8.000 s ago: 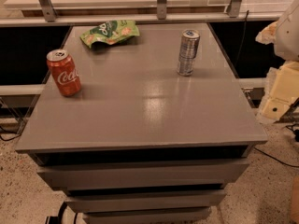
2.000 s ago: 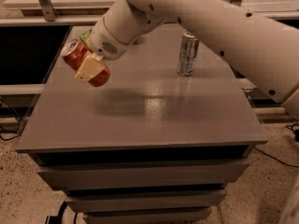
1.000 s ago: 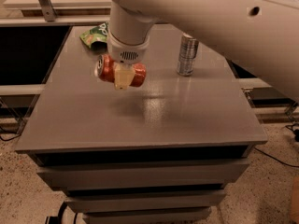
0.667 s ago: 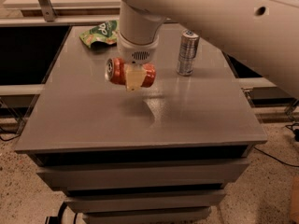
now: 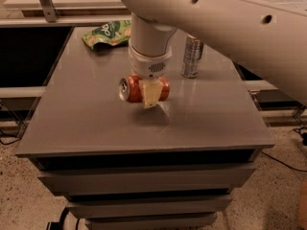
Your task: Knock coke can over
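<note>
The red coke can is on its side, silver top facing left, above the middle of the grey table. My gripper hangs from the white arm coming in from the upper right and is opening around the can, one cream finger across its front. The can's shadow lies on the tabletop just below and to the right.
A slim silver-and-blue can stands upright right of the arm. A green snack bag lies at the table's back left. Drawers sit below the tabletop; a shelf runs behind the table.
The arm has carried the can from the table's left side toward the middle and turned it from upright to horizontal. In the last moments it moved a little further right and nearer the front.
</note>
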